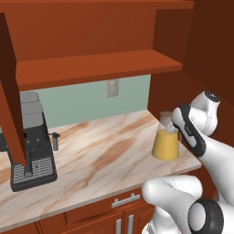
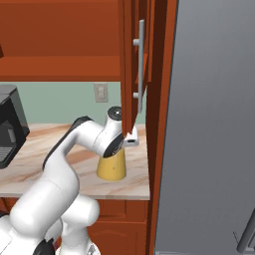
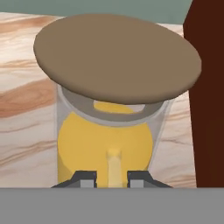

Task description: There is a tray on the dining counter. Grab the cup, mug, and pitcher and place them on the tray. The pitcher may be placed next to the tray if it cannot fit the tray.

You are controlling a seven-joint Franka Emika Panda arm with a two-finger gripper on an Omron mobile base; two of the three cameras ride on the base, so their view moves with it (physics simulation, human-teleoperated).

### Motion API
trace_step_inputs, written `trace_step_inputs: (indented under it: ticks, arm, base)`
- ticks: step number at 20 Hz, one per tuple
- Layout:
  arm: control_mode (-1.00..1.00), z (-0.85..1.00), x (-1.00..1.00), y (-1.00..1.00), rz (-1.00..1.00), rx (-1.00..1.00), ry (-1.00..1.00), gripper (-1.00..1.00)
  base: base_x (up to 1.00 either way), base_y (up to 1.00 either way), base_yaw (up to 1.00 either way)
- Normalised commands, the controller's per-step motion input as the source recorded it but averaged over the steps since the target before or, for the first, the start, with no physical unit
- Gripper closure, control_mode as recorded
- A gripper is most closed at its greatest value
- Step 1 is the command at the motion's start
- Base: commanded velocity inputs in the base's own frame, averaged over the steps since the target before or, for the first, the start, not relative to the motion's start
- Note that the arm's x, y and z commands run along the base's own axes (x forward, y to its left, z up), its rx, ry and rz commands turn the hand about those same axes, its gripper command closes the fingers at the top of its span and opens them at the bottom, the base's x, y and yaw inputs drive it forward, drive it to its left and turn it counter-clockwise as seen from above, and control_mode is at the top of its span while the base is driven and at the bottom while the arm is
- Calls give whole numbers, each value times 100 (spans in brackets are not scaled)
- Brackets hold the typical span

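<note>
The pitcher stands upright on the marbled desk, close to its right end and near the front edge, yellow liquid filling its wide base. The arm reaches over from the right, and the end effector sits at the pitcher's neck under the round tan lid. Its two dark fingertips stand close together with a narrow handle-like strip of the pitcher between them, so it looks clamped on the pitcher. A coffee machine sits at the far left of the desk, well apart from the pitcher. A wall outlet shows behind.
</note>
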Motion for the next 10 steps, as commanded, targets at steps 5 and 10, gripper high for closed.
trace_step_inputs:
  ticks: [5,10]
  arm:
    - [-100,0,-13,0,0,0,-12,100]
    - [-100,0,-28,4,0,0,-11,100]
  base:
    - [0,0,0]
    - [0,0,0]
